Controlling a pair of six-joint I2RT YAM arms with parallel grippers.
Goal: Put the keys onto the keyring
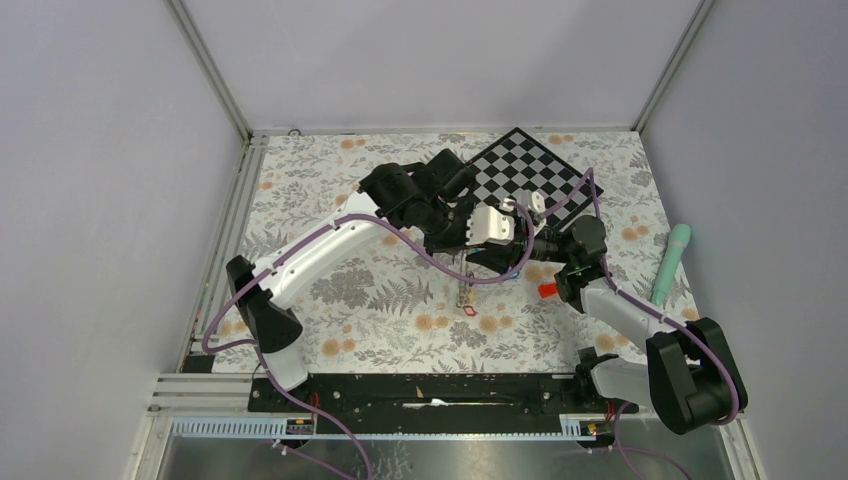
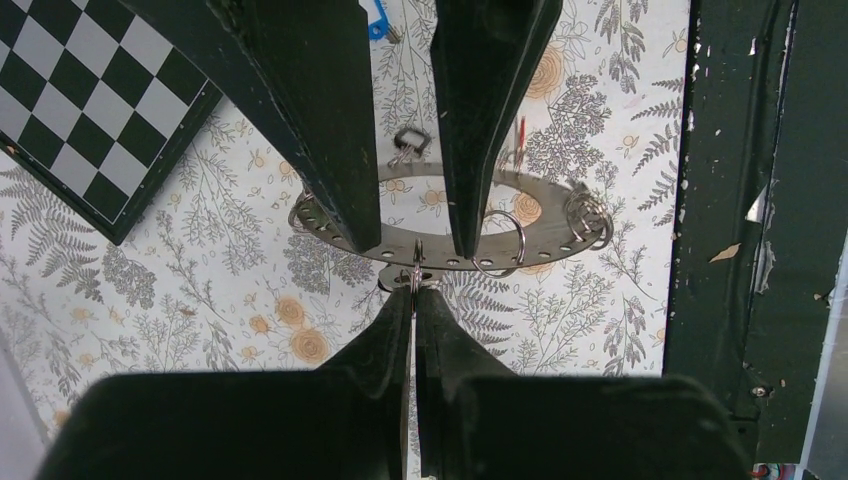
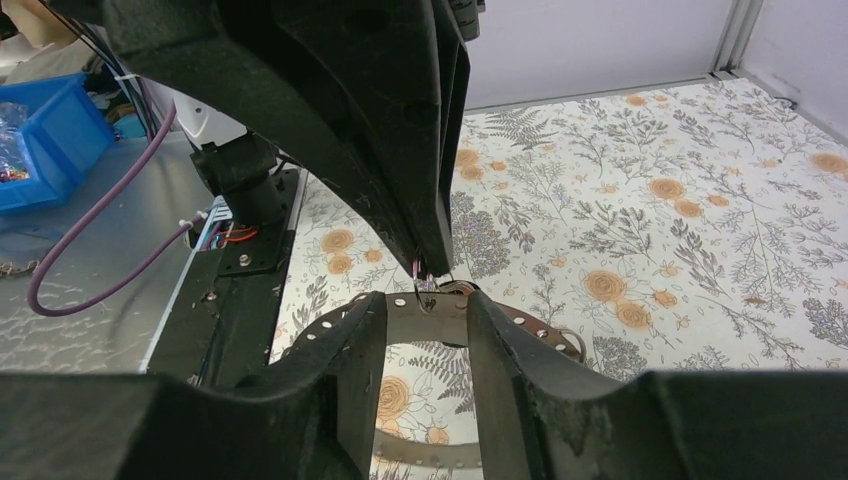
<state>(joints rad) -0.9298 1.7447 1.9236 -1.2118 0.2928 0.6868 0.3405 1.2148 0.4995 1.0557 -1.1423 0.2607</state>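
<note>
Your left tool point(image 2: 415, 295) is pinched closed on a small loop point(image 2: 415, 272) at the edge of the keyring point(image 2: 400, 245), raised above the far middle of the surface point(image 2: 200, 300). Your right tool point(image 3: 425, 310) straddles the band, but I cannot tell if it grips. Other loops point(image 2: 497, 240) already hang on it. A blue key point(image 2: 377, 18) lies loose, so work remains.

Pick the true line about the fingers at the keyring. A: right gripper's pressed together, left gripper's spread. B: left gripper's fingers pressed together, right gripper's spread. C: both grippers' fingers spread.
B: the left gripper meets the rim of the keyring with fingers closed to a point, while the right gripper straddles a stretch of the band, fingers apart.
</note>
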